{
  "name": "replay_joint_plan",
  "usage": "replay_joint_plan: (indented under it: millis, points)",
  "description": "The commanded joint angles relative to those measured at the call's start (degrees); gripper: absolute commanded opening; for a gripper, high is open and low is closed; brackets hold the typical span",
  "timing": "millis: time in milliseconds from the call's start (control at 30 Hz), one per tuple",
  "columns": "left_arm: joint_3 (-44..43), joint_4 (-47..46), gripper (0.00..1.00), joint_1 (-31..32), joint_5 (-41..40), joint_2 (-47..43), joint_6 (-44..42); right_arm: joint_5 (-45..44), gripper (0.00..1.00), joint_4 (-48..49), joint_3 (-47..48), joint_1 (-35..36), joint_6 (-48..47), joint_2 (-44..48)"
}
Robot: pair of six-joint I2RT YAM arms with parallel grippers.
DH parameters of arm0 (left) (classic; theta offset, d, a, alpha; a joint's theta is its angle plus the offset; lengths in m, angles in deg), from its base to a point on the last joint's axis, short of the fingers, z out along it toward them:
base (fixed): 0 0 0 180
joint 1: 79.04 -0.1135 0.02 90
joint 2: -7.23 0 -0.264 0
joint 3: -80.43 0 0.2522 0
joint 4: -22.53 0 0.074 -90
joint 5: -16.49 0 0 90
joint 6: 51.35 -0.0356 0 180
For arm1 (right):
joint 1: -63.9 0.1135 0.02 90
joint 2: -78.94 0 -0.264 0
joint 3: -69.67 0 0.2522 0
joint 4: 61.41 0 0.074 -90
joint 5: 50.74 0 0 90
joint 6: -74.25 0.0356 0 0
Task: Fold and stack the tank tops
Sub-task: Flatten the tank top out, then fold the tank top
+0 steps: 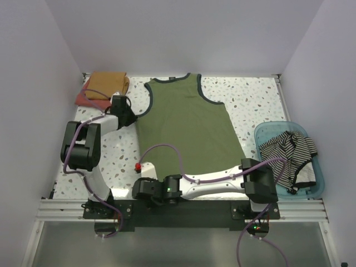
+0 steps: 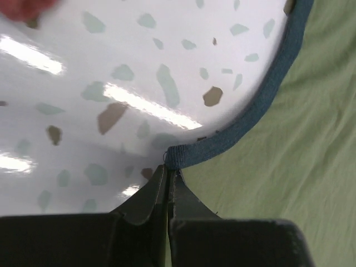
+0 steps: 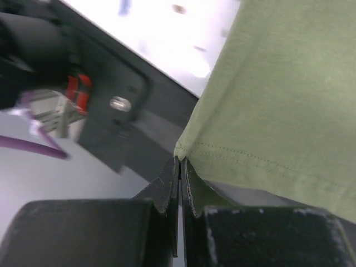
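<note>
The olive green tank top (image 1: 189, 122) lies spread flat on the speckled table, neck toward the back. My left gripper (image 1: 132, 118) is at its left armhole. In the left wrist view the left gripper (image 2: 168, 169) is shut on the end of the navy trim (image 2: 245, 122), where the green cloth (image 2: 289, 167) begins. My right gripper (image 1: 139, 186) reaches across to the near left hem corner. In the right wrist view the right gripper (image 3: 181, 161) is shut on that stitched corner of the olive tank top (image 3: 278, 100). A striped tank top (image 1: 289, 150) lies crumpled in the basket.
A translucent blue basket (image 1: 267, 133) stands at the right edge. Folded mustard (image 1: 108, 82) and red (image 1: 83, 99) tank tops are stacked at the back left corner. A small red part (image 1: 137, 167) sits near the black base rail (image 1: 194, 208). White walls enclose the table.
</note>
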Motion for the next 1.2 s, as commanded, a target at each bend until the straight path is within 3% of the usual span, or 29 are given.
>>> replay_joint_plan:
  millis: [0,200,333,733,1167]
  points:
    - [-3.81,5.73,0.00,-3.09,-6.40,-5.14,-2.24,3.94,0.00,1.98,6.97,1.05,-1.11,-4.83]
    - [-7.50,10.30,0.00,-4.50,-7.55,-6.20,-5.41,4.82,0.00,0.23,14.26,0.79,-3.13,-9.85]
    - [-8.30,10.39,0.00,-4.42,-6.85,-7.51,-5.50,4.21,0.00,0.22,13.32,0.17,-3.31,-7.92]
    - [-11.72,10.13,0.00,4.63,-7.11,-3.30,-2.25,0.87,0.00,6.29,-8.74,-3.17,1.96,10.96]
    - [-18.75,11.18,0.00,14.39,-9.84,3.55,0.30,-2.30,0.00,9.54,-23.07,-3.17,7.76,18.62]
